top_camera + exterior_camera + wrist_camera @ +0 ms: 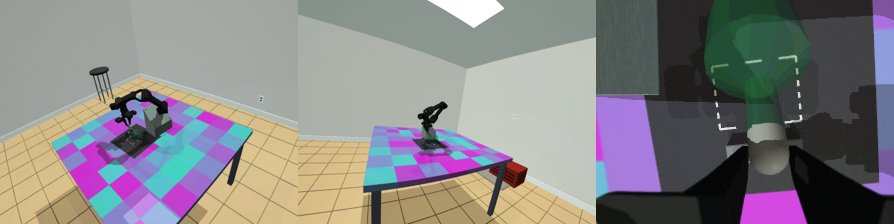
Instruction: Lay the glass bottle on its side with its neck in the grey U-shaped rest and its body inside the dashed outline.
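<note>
A black tool (128,125) (427,131) (768,151), fingers partly open, grips the pale end of a green glass bottle (136,134) (432,135) (758,55). In the wrist view, the bottle's neck points toward six o'clock and its wide body toward twelve, cut off by the frame's top. The body overlaps the far part of a white dashed outline (133,143) (800,95); its exact tilt, and whether glass touches the surface, I cannot tell. Behind the neck's end, at six o'clock of the outline, the grey rest (130,130) (733,151) is mostly hidden; its U shape cannot be made out.

All this is at a dark mat (134,154) (441,145) (846,40) on a chequered worktop (177,165) (403,159) (773,207). The arm (145,95) (442,104) arches above. In the wrist view, a grey pedestal (163,129) (626,45) is cut off at ten o'clock. From the outside view, the arm and bottle make small, dark, overlapping shapes. A red crate (520,171) at four o'clock is partly hidden behind the worktop.
</note>
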Robot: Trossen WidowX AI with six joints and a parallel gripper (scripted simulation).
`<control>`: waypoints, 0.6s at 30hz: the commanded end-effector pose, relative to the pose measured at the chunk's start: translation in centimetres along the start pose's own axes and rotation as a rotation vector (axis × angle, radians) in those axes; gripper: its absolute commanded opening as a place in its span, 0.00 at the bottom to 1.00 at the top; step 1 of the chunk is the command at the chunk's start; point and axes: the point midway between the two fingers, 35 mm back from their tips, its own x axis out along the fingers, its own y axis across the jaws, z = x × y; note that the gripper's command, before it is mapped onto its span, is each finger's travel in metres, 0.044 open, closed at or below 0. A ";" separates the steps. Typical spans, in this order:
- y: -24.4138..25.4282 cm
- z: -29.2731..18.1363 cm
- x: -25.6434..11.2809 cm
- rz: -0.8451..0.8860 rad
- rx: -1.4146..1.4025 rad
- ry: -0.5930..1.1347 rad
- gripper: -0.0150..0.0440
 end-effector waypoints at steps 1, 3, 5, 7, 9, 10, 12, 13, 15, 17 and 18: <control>0.0 -0.7 0.4 0.002 -0.002 0.001 0.43; 0.0 -0.9 0.5 0.001 -0.001 0.000 0.43; 0.0 -1.2 0.6 0.000 -0.001 0.001 0.43; 0.0 -1.4 0.7 -0.001 -0.001 0.001 0.43; -0.1 -1.6 0.8 -0.002 -0.001 0.001 0.43; -0.1 -1.8 0.9 -0.002 -0.001 0.001 0.43; -0.1 -2.0 1.0 -0.003 -0.001 0.002 0.43; -0.1 -2.1 1.1 -0.003 -0.001 0.002 0.43; -0.1 -2.3 1.2 -0.004 -0.002 0.003 0.43; -0.1 -2.5 1.4 -0.004 -0.003 0.003 0.43; -0.1 -2.6 1.4 -0.004 -0.003 0.003 0.43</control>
